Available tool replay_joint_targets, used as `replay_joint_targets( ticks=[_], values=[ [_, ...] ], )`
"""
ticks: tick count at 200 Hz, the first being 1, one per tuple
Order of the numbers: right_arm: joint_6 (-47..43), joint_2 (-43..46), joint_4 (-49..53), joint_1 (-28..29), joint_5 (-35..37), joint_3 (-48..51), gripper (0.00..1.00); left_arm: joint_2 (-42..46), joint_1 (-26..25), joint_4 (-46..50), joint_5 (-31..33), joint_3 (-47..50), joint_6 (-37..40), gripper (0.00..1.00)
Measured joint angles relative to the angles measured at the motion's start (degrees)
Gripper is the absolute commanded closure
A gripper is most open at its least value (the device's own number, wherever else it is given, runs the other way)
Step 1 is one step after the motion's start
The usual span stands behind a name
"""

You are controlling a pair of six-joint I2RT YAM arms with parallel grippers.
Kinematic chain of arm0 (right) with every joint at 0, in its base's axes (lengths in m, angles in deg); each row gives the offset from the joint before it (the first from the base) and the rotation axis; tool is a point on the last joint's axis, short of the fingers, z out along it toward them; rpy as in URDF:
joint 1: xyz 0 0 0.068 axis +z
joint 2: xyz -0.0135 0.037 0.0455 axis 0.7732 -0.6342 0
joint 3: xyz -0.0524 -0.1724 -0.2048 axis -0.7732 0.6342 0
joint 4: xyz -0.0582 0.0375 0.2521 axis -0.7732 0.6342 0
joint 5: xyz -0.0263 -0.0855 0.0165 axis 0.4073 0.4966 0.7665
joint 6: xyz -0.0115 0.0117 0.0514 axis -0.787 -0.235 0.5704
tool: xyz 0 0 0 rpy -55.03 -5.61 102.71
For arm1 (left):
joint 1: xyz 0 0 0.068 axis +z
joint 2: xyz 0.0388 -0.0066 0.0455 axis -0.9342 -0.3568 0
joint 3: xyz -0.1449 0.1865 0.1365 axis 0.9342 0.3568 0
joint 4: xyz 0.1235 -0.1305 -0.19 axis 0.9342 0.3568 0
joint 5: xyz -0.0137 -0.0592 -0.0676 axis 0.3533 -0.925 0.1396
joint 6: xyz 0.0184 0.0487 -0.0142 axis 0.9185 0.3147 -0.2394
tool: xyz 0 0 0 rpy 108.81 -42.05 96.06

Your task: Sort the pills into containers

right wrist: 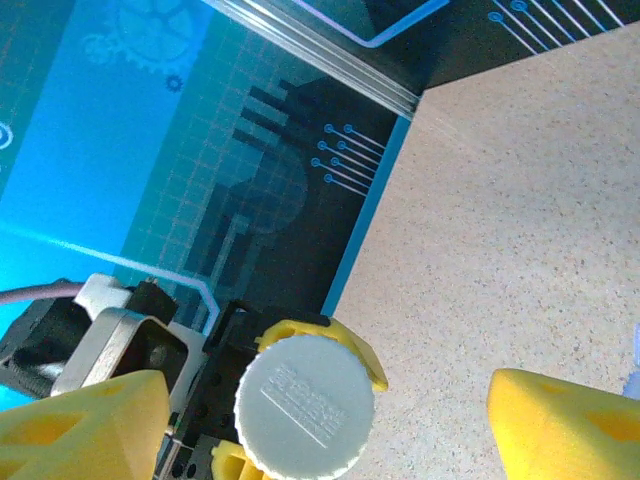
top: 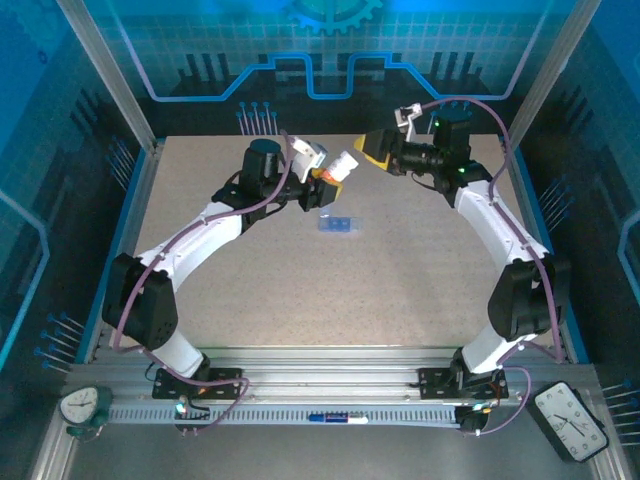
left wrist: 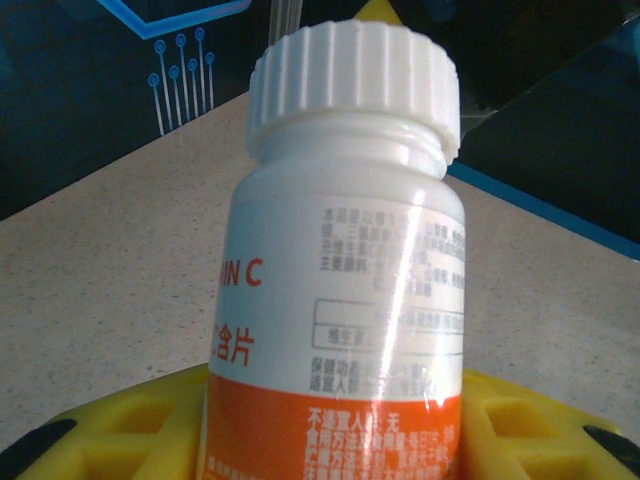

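Fingers (left wrist: 120,435) of the left gripper (top: 322,180) clamp the bottle (top: 336,171) above frame centre. Right gripper (top: 372,150) fingers (right wrist: 85,420) stand wide apart, flanking its white cap (right wrist: 305,405). Pill box (top: 338,224) lies mid-surface (top: 250,280), just below.

White bottle (left wrist: 340,300), orange band, ribbed white cap (left wrist: 355,85); yellow fingers (right wrist: 565,425); translucent blue box (top: 338,224); speckled beige table (top: 400,290); blue circuit-print walls (top: 450,40).

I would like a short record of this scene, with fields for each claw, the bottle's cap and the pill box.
left claw: shut on the bottle
right claw: open, jaws on either side of the cap, not touching it
cap: white, on the bottle
pill box: blue, lying on the table, in no claw
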Motion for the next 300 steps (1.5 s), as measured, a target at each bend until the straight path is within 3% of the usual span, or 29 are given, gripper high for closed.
replay_joint_targets(
  ticks=[48, 93, 140, 164, 210, 255, 300],
  values=[
    [0.0, -2.6, 9.1, 3.9, 4.2, -8.5, 0.19, 0.0, 0.0, 0.7, 1.6, 0.0, 1.8, 1.00],
    [-0.9, -4.9, 13.9, 6.1, 5.8, -10.4, 0.25, 0.0, 0.0, 0.7, 1.8, 0.0, 2.7, 1.00],
    [-1.7, -5.4, 15.8, 6.3, 6.1, -10.4, 0.52, 0.0, 0.0, 0.7, 2.1, 0.0, 2.7, 1.00],
    [-2.1, -5.4, 15.8, 6.3, 6.1, -10.4, 0.59, 0.0, 0.0, 0.7, 2.3, 0.0, 2.7, 1.00],
    [-2.6, -5.3, 14.6, 6.1, 6.0, -9.8, 0.60, 0.0, 0.0, 0.5, 2.2, 0.0, 1.9, 1.00],
    [-8.7, -1.5, 3.5, 3.6, 3.2, -1.9, 0.59, 0.0, 1.0, -1.4, -2.1, 0.5, -3.9, 1.00],
    [-9.1, 0.2, -3.2, -1.1, 0.7, 1.4, 0.60, 0.0, 3.2, -5.6, -4.6, 0.5, -7.8, 1.00]
  ],
)
